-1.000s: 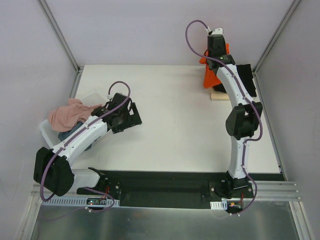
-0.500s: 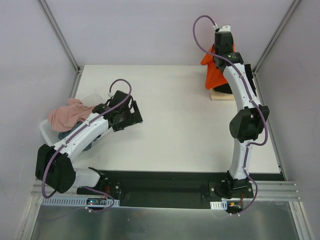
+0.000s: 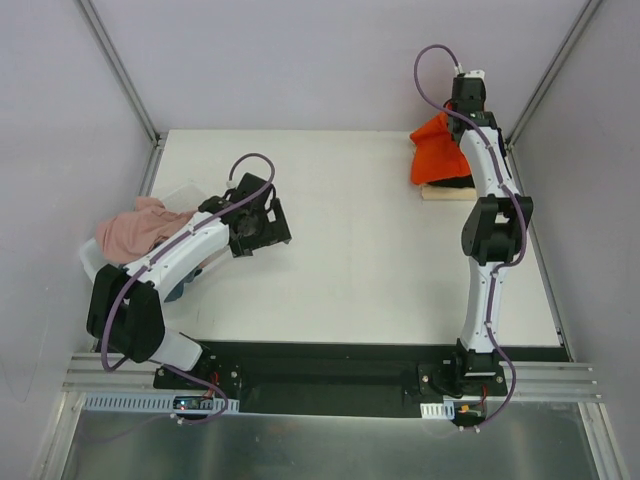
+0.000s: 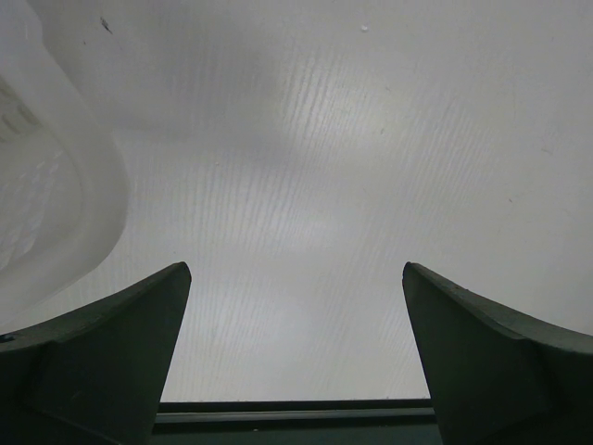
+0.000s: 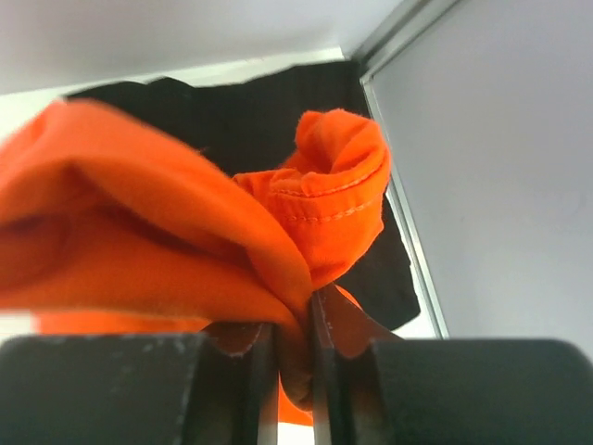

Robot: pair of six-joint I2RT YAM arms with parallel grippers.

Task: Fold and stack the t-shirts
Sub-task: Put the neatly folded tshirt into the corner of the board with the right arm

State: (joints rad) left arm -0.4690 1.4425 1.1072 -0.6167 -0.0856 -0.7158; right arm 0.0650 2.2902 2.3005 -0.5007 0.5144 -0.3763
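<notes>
**Orange shirt pinched above the corner pile**

The right gripper [image 5: 292, 324] has its jaws almost together, nipping a bunched fold of the orange-red t-shirt [image 5: 139, 204]. A hemmed edge curls up just past the fingertips, and the rest of the cloth hangs in a loose mass to the left. Seen from above, this gripper sits at the far right corner of the table [image 3: 350, 250], with the shirt draping down from it onto the pile there. Beneath the orange cloth lies a black t-shirt [image 5: 259, 111], spread flat against the corner rail. A cream-beige t-shirt [image 3: 445, 192] shows as a thin strip at the pile's near edge.

The step in hand looks like setting the orange shirt on the stack. The cloth is gathered rather than flat, so dropping it straight down would likely leave a crumpled heap. It would go better to lower the arm until the hanging part rests on the black shirt, then draw the pinched edge across so the cloth pays out smoothly and lines up with the layer below. The grip is on a small fold and could slip. Dragging too low could also pull the black shirt out of square.

The left gripper [image 4: 295, 273] gapes wide and holds nothing. It hangs over bare table just beside the white tub [image 4: 56, 185], where a dusty pink t-shirt [image 3: 135, 230] is heaped over the rim, well apart from the pile.
</notes>
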